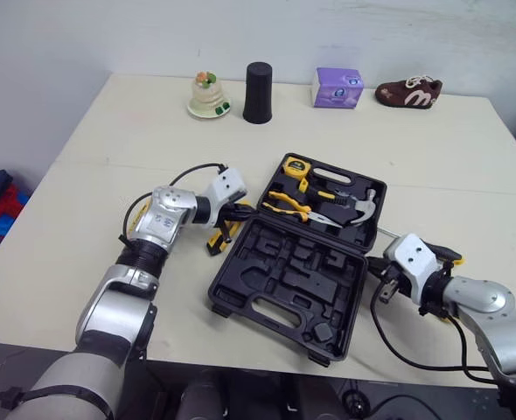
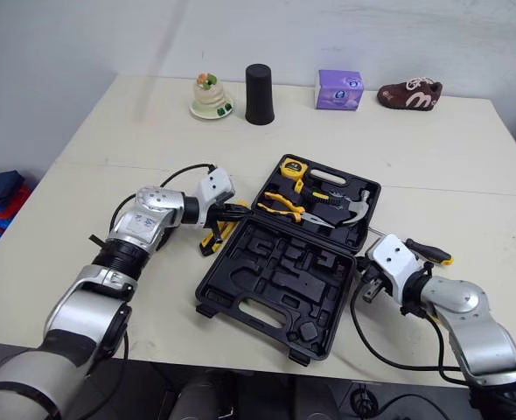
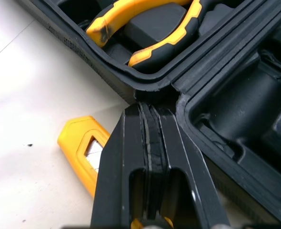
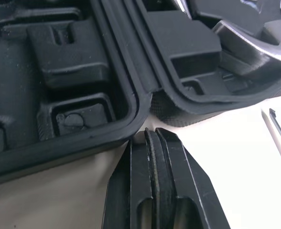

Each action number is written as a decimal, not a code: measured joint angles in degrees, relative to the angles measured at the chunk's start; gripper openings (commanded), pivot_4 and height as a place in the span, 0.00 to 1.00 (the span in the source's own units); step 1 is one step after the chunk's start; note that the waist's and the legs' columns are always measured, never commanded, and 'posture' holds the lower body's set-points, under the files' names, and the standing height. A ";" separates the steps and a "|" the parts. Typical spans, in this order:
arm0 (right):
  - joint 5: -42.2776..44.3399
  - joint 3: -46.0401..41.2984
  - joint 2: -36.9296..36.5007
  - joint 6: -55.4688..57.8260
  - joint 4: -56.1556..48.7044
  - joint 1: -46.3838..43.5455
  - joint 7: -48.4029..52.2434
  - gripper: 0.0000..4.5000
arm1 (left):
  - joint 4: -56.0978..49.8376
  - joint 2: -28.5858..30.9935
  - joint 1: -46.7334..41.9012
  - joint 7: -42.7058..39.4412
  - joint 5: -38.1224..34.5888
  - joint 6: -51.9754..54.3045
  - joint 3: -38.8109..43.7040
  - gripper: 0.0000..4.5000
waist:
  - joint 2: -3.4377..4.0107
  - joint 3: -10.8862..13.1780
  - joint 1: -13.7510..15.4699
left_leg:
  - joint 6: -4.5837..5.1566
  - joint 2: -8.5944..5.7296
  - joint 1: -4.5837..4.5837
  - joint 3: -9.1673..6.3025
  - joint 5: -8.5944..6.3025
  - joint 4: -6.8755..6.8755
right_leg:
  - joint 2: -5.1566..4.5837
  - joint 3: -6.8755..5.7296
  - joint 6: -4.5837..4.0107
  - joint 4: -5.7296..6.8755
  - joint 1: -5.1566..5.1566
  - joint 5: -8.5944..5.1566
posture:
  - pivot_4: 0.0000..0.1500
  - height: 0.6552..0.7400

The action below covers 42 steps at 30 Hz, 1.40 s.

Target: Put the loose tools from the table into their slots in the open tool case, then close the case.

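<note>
Cream table (image 1: 468, 149) holds one open black tool case (image 1: 275, 262) at centre. Left gripper (image 3: 149, 107) and right gripper (image 4: 152, 133), both pinched shut and empty, sit at its hinge ends. Slotted: one hammer (image 1: 363, 208), pliers (image 1: 293, 203), tape measure (image 1: 295, 166). Loose beside the case: one screwdriver (image 2: 424, 252), one yellow knife (image 3: 81, 148), probably.

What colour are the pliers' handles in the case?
The pliers have yellow and black handles, clearest in the left wrist view.

Soft, even room light, faint shadows, and the table (image 3: 16, 57) glares white in the left wrist view.
</note>
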 measured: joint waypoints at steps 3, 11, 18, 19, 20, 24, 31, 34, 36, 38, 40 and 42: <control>-0.63 0.07 -0.13 -1.94 2.07 -1.16 1.42 0.00 | -0.01 -0.48 0.07 -0.23 0.02 -0.21 -0.02 0.02 | 0.00 0.00 0.08 | 0.00 -0.01 0.00 0.01 0.00 0.02 | 0.00 0.00 0.00 0.00 0.00 0.00 | 1.00 1.00; -3.45 1.25 -2.28 -8.60 7.89 -4.42 6.76 0.00 | -9.53 3.02 5.90 -5.98 -0.08 0.20 -0.46 0.02 | 0.01 0.00 -0.31 | -0.01 0.07 0.02 0.04 0.00 0.02 | 0.04 0.02 0.00 0.03 -0.01 0.00 | 1.00 1.00; -4.68 3.05 -2.43 -10.13 9.06 -6.80 9.77 0.00 | -25.70 7.86 15.21 -7.68 -1.06 6.25 0.33 0.02 | 0.04 0.02 -0.53 | -0.16 0.30 0.20 0.21 -0.04 0.02 | 0.19 0.13 -0.09 0.18 -0.03 -0.05 | 1.00 1.00; -4.77 3.29 -2.43 -10.43 9.00 -6.91 10.02 0.00 | -28.14 8.64 16.61 -7.68 -1.13 7.27 0.50 0.02 | 0.04 0.02 -0.51 | -0.17 0.32 0.22 0.23 -0.05 0.02 | 0.20 0.13 -0.11 0.19 -0.03 -0.06 | 1.00 1.00; -4.87 3.50 -2.42 -10.70 8.77 -6.89 10.28 0.00 | -30.71 9.37 18.06 -7.70 -1.27 8.58 0.68 0.02 | 0.04 0.02 -0.48 | -0.18 0.33 0.25 0.25 -0.05 0.02 | 0.21 0.16 -0.12 0.21 -0.03 -0.07 | 1.00 1.00; -5.19 4.01 -2.39 -10.92 8.07 -6.83 10.90 0.00 | -36.13 10.68 21.64 -7.19 -2.30 12.24 1.80 0.02 | 0.05 0.02 -0.39 | -0.18 0.33 0.29 0.31 -0.06 0.02 | 0.20 0.22 -0.13 0.22 -0.02 -0.07 | 1.00 1.00; -5.99 4.41 -2.48 -13.35 8.71 -6.87 11.81 0.00 | -37.96 11.05 23.67 -4.81 -2.44 12.11 2.20 0.02 | 0.05 0.02 -0.33 | -0.19 0.33 0.31 0.32 -0.06 0.02 | 0.20 0.23 -0.13 0.22 -0.02 -0.07 | 1.00 1.00; -5.98 4.39 -2.79 -14.11 9.00 -6.87 12.37 0.00 | -37.64 11.04 23.67 -4.20 -2.40 11.09 2.06 0.02 | 0.05 0.02 -0.23 | -0.19 0.33 0.31 0.32 -0.06 0.02 | 0.19 0.23 -0.13 0.22 -0.02 -0.07 | 1.00 1.00; -4.95 3.27 -3.34 -14.44 8.58 -6.03 13.24 0.00 | -38.61 11.79 23.96 -4.71 -3.20 11.52 2.10 0.02 | 0.05 0.03 -0.20 | -0.19 0.33 0.29 0.32 -0.06 0.01 | 0.19 0.23 -0.13 0.21 -0.03 -0.07 | 1.00 1.00; -2.40 -0.26 -5.54 -13.99 7.29 -4.03 14.62 0.14 | -41.16 14.56 25.06 -6.38 -5.37 12.78 3.07 0.00 | 0.10 0.06 -0.23 | -0.20 0.36 0.30 0.33 -0.09 -0.02 | 0.19 0.26 -0.14 0.19 -0.03 -0.08 | 1.00 1.00; -0.10 -7.97 -8.68 -14.88 6.69 -0.22 16.27 0.31 | -44.10 18.73 26.95 -8.67 -9.16 14.82 7.21 0.00 | 0.12 0.07 -0.22 | -0.20 0.40 0.33 0.33 -0.11 -0.04 | 0.19 0.24 -0.14 0.15 0.01 -0.08 | 1.00 1.00; 1.60 -14.32 -10.51 -15.93 6.44 2.98 17.57 0.52 | -45.42 22.02 28.29 -9.54 -11.89 16.06 11.79 0.14 | 0.11 0.07 -0.25 | -0.21 0.41 0.43 0.33 -0.11 -0.03 | 0.21 0.23 -0.14 0.14 0.12 -0.08 | 1.00 1.00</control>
